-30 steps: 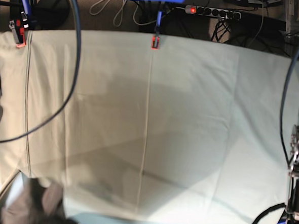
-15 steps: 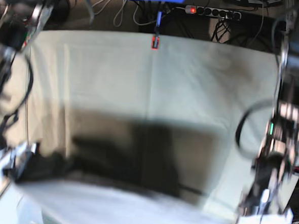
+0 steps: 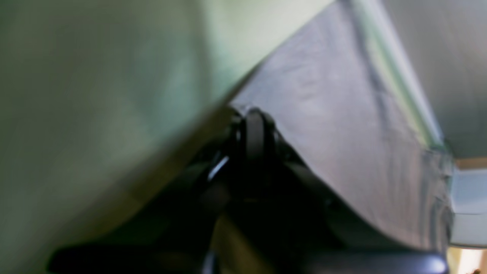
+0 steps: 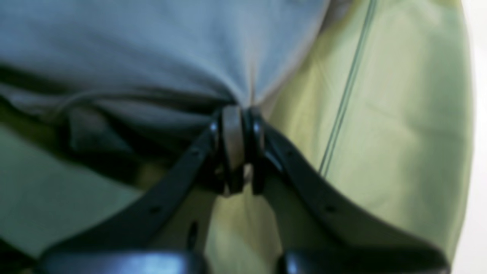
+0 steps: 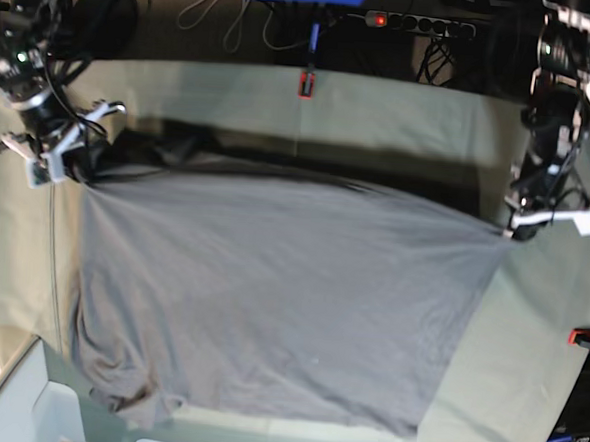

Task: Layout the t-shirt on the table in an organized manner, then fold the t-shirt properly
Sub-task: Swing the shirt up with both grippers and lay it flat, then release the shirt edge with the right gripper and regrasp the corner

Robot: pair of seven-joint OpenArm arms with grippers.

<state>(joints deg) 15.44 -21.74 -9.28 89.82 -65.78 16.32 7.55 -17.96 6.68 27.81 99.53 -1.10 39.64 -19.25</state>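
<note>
Dark grey cotton filled most of the table (image 5: pixel 401 117) at this moment: the t-shirt (image 5: pixel 270 300) was stretched between the two arms like a sheet, its far edge pulled into an almost straight line and its near part hanging in soft wrinkles at the near left corner. The right gripper (image 5: pixel 63 162), at the far left of the base view, was clenched on one corner of the cloth, and its wrist camera showed the black jaws pinched together with the fabric gathered into a small bunch between them. The left gripper (image 5: pixel 520 227), at the right side, was also closed on the opposite corner; in its own blurred view the shirt ran away from the closed jaws as a smooth taut plane.

I judged that the laying-out step was in hand. To do it well, both arms should probably keep an equal tension and lower the far edge together, so that the cloth meets the surface flat and does not fold under itself. The bunched dark part near the right gripper, perhaps a sleeve or the collar, would need smoothing afterwards; I could not tell which it was.

The shirt looked thin, matt and limp, with fine creases running from each grip. The pale grey-green cloth under it was smoother, with faint straight crease lines, and a small red-orange clip (image 5: pixel 305 83) held its far edge.
</note>
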